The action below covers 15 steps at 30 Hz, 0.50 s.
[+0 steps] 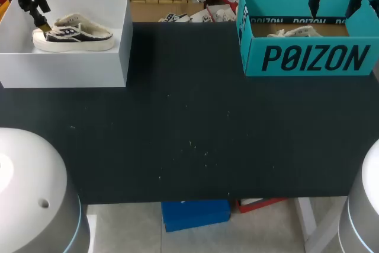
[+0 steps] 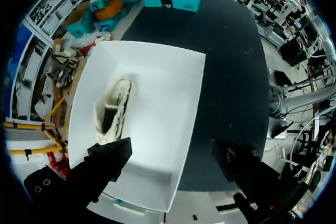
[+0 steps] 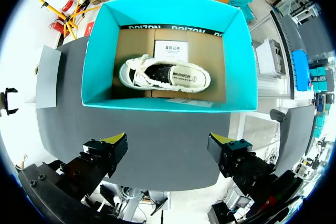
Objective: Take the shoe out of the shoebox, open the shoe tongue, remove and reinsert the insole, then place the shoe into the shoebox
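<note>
Both my grippers stand wide open, holding nothing. My left gripper (image 2: 170,153) hangs over the white box (image 2: 173,72), one finger close by the toe of the dark shoe (image 2: 113,109) inside. My right gripper (image 3: 168,146) hovers above the teal box (image 3: 97,51), where the pale shoe (image 3: 165,74) sits sole-down. These canvas shoes look light, soft up top and stiffer at the rubber sole — I'd pinch across the heel collar, not the floppy tongue.
</note>
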Available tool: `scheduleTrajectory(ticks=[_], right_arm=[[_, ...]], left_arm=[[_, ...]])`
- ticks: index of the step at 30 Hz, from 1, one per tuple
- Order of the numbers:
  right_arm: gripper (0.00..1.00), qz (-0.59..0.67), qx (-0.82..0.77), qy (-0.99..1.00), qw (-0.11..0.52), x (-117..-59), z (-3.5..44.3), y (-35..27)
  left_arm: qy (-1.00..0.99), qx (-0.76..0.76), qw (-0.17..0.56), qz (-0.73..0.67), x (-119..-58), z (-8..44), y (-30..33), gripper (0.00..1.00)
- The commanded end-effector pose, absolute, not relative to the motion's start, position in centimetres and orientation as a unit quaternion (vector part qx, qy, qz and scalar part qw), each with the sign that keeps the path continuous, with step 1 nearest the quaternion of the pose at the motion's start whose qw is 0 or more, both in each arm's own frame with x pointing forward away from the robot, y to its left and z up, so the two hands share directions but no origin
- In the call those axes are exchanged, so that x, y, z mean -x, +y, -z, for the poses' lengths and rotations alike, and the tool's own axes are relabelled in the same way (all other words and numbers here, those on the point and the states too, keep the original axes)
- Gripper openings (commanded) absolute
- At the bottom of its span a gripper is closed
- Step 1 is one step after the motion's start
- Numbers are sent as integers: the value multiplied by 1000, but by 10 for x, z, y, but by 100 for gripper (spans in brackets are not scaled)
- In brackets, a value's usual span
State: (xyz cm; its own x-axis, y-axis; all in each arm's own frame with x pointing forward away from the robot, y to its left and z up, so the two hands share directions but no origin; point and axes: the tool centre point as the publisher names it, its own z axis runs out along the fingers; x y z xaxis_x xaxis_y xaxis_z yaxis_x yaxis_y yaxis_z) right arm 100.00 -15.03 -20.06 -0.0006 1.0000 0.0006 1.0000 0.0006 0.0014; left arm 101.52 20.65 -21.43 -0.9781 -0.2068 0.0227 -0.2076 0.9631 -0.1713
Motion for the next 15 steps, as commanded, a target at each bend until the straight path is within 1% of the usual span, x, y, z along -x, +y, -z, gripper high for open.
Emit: scheduleTrajectory(ticks=[1,13,15], right_arm=[[100,0,-707,707,0,-1000,200,-150],[100,0,-707,707,0,-1000,200,-150],[100,0,-707,707,0,-1000,200,-150]], left_arm=[[-986,162,25,-11,-1035,216,209,100],[-986,166,16,-3,-1036,220,210,100],[-990,141,-3,-9,-1038,227,214,100]])
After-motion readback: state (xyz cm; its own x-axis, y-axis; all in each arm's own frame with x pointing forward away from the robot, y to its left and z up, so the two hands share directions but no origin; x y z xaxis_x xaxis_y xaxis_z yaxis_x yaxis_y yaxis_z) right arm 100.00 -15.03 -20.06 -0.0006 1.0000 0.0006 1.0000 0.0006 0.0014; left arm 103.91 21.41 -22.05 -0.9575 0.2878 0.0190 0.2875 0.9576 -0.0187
